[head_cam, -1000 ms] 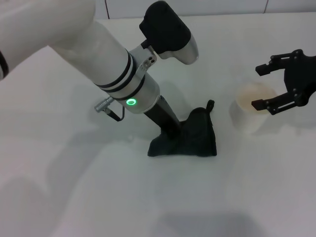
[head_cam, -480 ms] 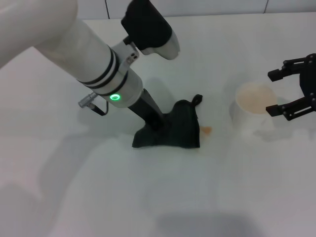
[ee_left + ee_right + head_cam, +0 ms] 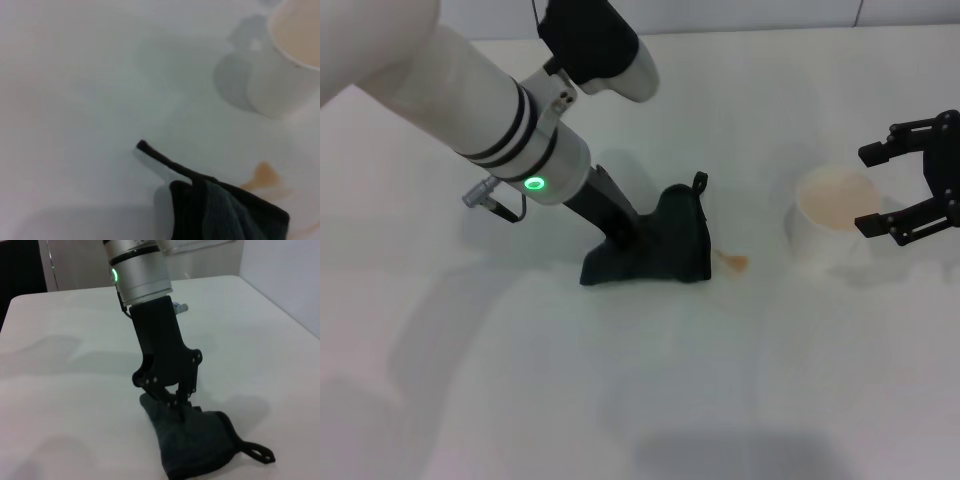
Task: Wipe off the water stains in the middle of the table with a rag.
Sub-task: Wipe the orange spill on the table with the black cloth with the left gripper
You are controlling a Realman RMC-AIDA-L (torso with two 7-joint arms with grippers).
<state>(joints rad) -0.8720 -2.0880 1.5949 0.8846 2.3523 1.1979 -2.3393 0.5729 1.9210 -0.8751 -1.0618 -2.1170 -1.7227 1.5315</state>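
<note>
The dark green-black rag lies crumpled on the white table near the middle, its thin tail pointing away. My left gripper presses down on the rag's left part and is shut on it; the right wrist view shows the left gripper pinching the rag. A small orange water stain shows just right of the rag, uncovered. In the left wrist view the stain lies beside the rag. My right gripper hangs open at the far right.
A white translucent cup with orange-tinted liquid stands right of the stain, just left of the right gripper; it also shows in the left wrist view. The table's far edge runs along the back.
My left arm has dragged the rag leftward across the table. The orange stain, covered a second ago, now lies bare to the rag's right. The right gripper has shifted slightly right.
</note>
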